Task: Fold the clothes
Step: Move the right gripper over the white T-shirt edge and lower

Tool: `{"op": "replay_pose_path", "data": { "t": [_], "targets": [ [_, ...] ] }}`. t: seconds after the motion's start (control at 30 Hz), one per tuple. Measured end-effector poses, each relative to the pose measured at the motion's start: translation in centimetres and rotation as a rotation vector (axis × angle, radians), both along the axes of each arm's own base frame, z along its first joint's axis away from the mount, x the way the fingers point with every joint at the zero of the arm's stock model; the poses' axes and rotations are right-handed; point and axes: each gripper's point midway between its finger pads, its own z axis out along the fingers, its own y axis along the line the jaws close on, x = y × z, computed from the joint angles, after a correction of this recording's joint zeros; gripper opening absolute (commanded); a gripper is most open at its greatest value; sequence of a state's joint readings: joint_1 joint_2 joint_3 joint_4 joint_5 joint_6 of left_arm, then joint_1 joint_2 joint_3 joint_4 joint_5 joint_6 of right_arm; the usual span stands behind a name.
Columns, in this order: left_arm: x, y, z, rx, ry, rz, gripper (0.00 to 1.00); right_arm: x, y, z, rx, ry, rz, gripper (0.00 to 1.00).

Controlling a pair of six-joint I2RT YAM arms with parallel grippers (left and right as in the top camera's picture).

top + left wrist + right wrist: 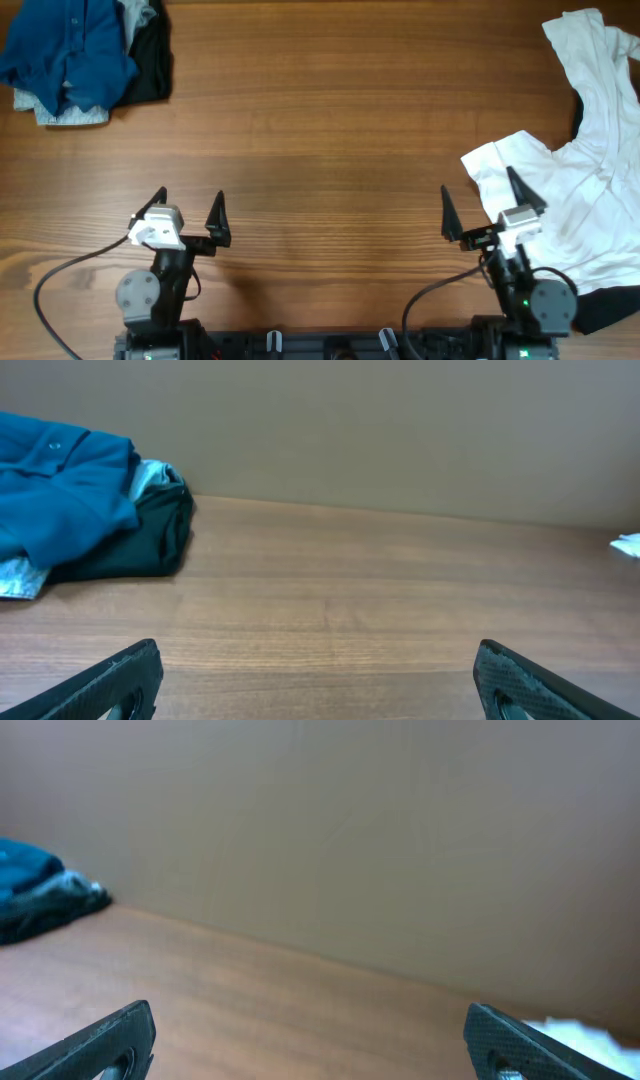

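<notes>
While the left gripper [189, 196] and right gripper [478, 183] both sit with fingers spread wide at the near edge of the brown wooden table [320, 130], a white garment [590, 170] lies crumpled along the right side and a blue shirt [60, 45] tops dark clothes [152, 65] at the far left corner, before a plain beige wall [400, 430].

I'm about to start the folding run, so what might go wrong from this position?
The white shirt lies crumpled beside the open right hand; a finger may snag it or pinch several layers. The blue shirt is heaped with a black garment in the far corner, so the left hand might drag both.
</notes>
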State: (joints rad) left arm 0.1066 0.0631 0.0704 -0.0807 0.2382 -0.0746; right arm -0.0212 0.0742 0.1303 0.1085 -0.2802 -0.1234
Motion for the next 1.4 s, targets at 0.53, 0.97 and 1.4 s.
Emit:
{"op": "replay_pose_path", "data": {
  "t": [0.53,0.97,1.4],
  "targets": [
    [5.9,-0.4,7.6,-0.067,0.358,-0.055,1.00,9.0,0.8,0.5,0.024,0.666,0.061,1.00],
    [10.8,0.0,-4.0,-0.127,0.766,-0.059,1.00,14.9,1.6,-12.4,0.083,1.060,0.110,0.99],
    [11.1,-0.6,-6.8,-0.155,0.844,-0.090,1.00,13.6,-6.2,-21.6,0.222,1.349,-0.345,0.94]
  ]
}}
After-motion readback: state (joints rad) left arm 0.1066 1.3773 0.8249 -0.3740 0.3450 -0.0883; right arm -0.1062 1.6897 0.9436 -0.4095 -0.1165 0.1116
